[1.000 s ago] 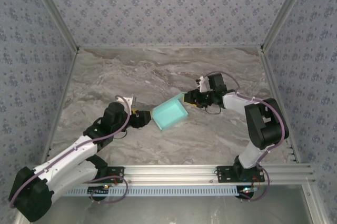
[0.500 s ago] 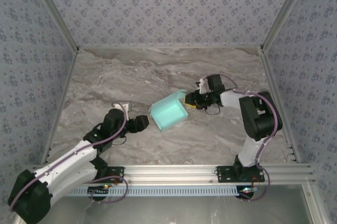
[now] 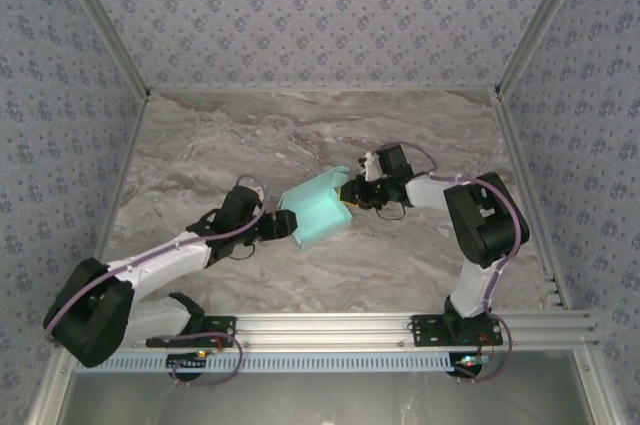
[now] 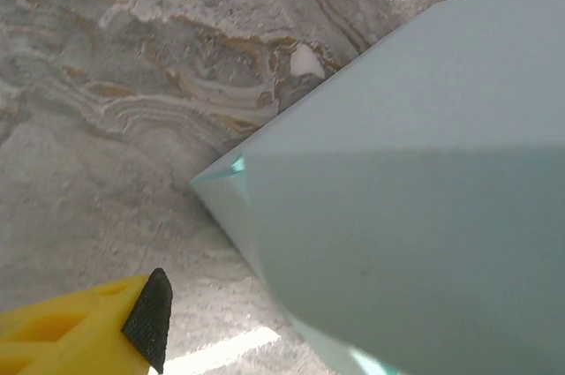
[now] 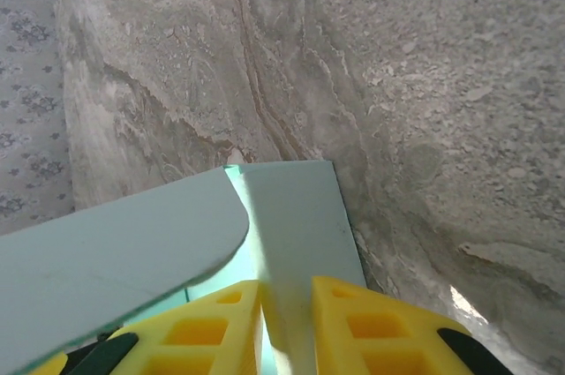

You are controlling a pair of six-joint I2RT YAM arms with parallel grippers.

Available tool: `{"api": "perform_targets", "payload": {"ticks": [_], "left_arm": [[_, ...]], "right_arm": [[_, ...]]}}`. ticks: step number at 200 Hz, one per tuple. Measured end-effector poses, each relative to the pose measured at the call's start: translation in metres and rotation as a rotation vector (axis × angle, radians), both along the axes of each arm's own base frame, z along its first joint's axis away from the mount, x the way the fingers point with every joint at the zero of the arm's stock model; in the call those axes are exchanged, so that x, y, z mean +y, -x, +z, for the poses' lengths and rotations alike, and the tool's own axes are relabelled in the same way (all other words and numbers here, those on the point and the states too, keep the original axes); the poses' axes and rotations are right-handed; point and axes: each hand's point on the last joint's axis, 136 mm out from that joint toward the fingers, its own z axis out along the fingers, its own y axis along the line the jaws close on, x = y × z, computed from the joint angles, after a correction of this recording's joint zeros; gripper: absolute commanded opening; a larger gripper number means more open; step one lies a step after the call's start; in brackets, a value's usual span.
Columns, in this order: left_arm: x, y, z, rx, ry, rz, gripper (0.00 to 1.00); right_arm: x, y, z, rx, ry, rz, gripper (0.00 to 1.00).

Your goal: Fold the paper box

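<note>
The paper box point(image 3: 316, 209), pale cyan card folded into an open tray, sits tilted at mid-table. In the right wrist view one upright wall of the box point(image 5: 296, 216) runs between my yellow fingers point(image 5: 221, 322), and a rounded flap point(image 5: 115, 260) leans in at the left. My right gripper point(image 3: 350, 193) is at the box's right corner, closing on that wall. My left gripper point(image 3: 285, 226) is against the box's left side, open. In the left wrist view one black-padded fingertip point(image 4: 148, 315) stands apart from the box point(image 4: 415, 190); the other finger is hidden behind the card.
The marble tabletop point(image 3: 300, 135) is walled by patterned panels on three sides. An aluminium rail point(image 3: 400, 325) carrying both arm bases runs along the near edge. The right arm's elbow point(image 3: 490, 220) bends out at the right.
My left gripper came down at the box's left side. My right gripper narrowed onto the box wall, and the box shifted slightly left.
</note>
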Motion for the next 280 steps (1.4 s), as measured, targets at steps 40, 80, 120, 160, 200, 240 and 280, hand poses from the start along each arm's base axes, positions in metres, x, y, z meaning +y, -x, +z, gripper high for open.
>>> {"api": "perform_targets", "payload": {"ticks": [40, 80, 120, 160, 200, 240, 280], "left_arm": [[-0.002, -0.005, -0.012, 0.018, -0.035, -0.015, 0.73], [-0.003, -0.009, -0.016, 0.013, -0.047, -0.023, 0.73], [-0.004, -0.017, -0.019, 0.009, -0.068, -0.033, 0.73], [-0.007, -0.025, -0.024, 0.012, -0.087, -0.045, 0.72], [-0.015, -0.035, -0.023, 0.000, -0.088, -0.069, 0.71], [-0.023, -0.042, -0.023, 0.006, -0.075, -0.088, 0.71], [-0.025, -0.044, -0.021, -0.005, -0.079, -0.114, 0.72]], "right_arm": [[0.005, -0.002, 0.001, -0.065, 0.073, -0.026, 0.17], [0.004, -0.003, 0.001, -0.154, 0.213, -0.076, 0.16], [0.007, -0.001, 0.002, -0.253, 0.375, -0.122, 0.17], [0.001, 0.007, -0.001, -0.312, 0.539, -0.170, 0.18], [-0.006, 0.010, 0.008, -0.382, 0.725, -0.218, 0.18], [-0.014, 0.007, 0.007, -0.395, 0.810, -0.280, 0.28], [-0.027, 0.020, 0.007, -0.373, 0.805, -0.254, 0.46]]}}
